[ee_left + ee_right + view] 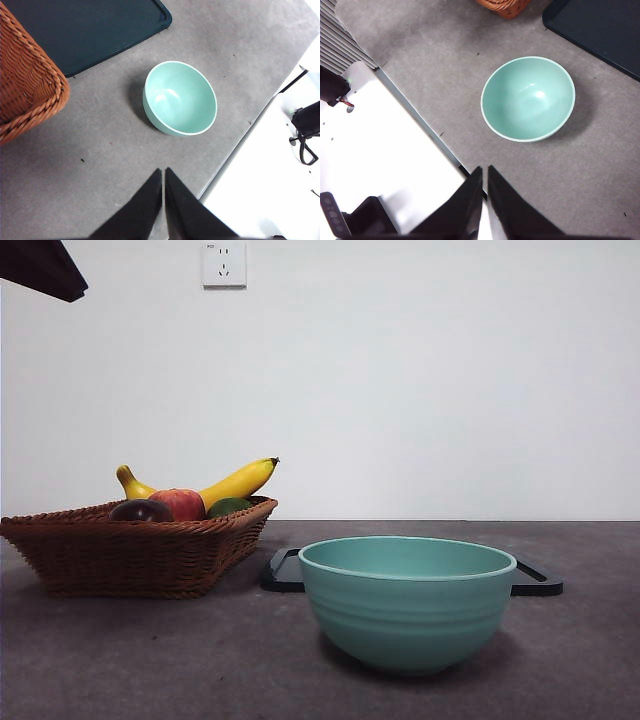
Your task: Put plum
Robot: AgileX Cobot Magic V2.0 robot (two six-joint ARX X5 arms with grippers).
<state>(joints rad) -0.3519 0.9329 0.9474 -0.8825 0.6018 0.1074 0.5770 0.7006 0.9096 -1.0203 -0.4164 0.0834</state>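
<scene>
Grey surface (150,660) carries everything untouched: plum (140,510) in the basket (130,555), bowl (407,602) empty. Both my fingers, left (163,172) and right (484,171), are pressed together, holding nothing; reaching for the plum comes next.

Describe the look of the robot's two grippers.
The left gripper and the right gripper look alike: each has two plain matte black jaws, broad at the base and tapering to narrow tips. No markings or cables show on them.
</scene>
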